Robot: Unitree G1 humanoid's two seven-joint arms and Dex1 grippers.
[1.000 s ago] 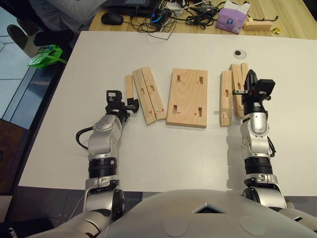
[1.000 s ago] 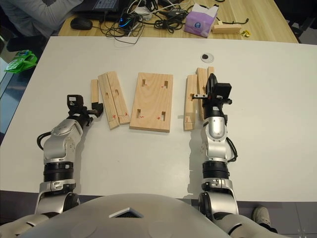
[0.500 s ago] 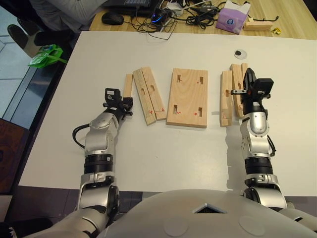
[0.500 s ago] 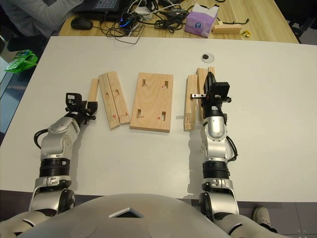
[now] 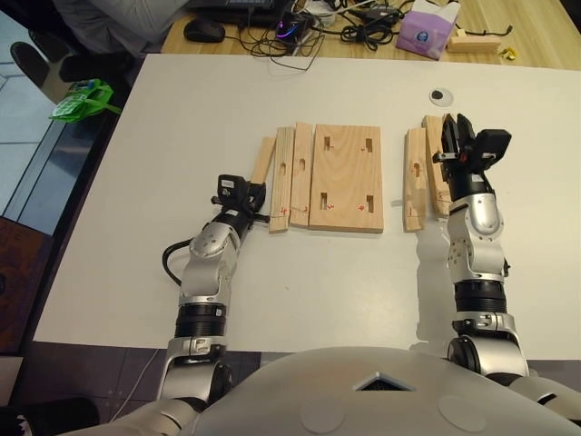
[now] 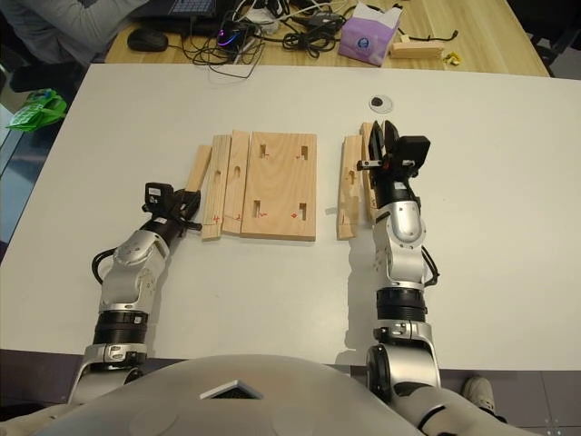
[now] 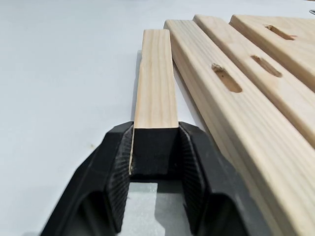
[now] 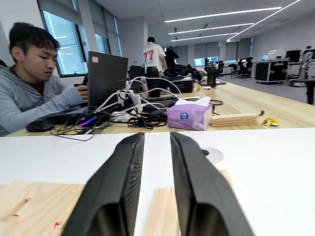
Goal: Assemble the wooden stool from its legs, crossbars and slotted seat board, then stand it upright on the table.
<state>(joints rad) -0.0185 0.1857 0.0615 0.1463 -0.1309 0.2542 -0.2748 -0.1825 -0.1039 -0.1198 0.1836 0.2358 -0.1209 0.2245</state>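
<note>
Bench: white bench, with the wooden parts laid flat across its middle.
Seat board: flat rectangular pale wooden seat board with 4 slots, lying flat at the centre between the 2 arms.
Left legs: 2 long pale wooden slotted legs lie side by side, slots up. The inner one lies against the seat board's left edge.
Crossbar: thin pale wooden crossbar lies just left of those legs, its far end angled toward them. Its near end sits in the left claw.
Left claw: black left claw is low on the bench, clamped on the crossbar's near end, with a ribbed finger pressed to each side.
Right pieces: a group of pale wooden slotted pieces lies right of the seat board, a strip of bare bench between them. I cannot tell how many there are.
Right claw: black right claw hovers over the far part of that group, pointing away from the robot. Its fingers are a little apart with nothing between them.
Far side: small round white disc with a black spot lies on the bench beyond the right group. A purple tissue box, tangled cables and a black mouse are on the wooden desk behind.
</note>
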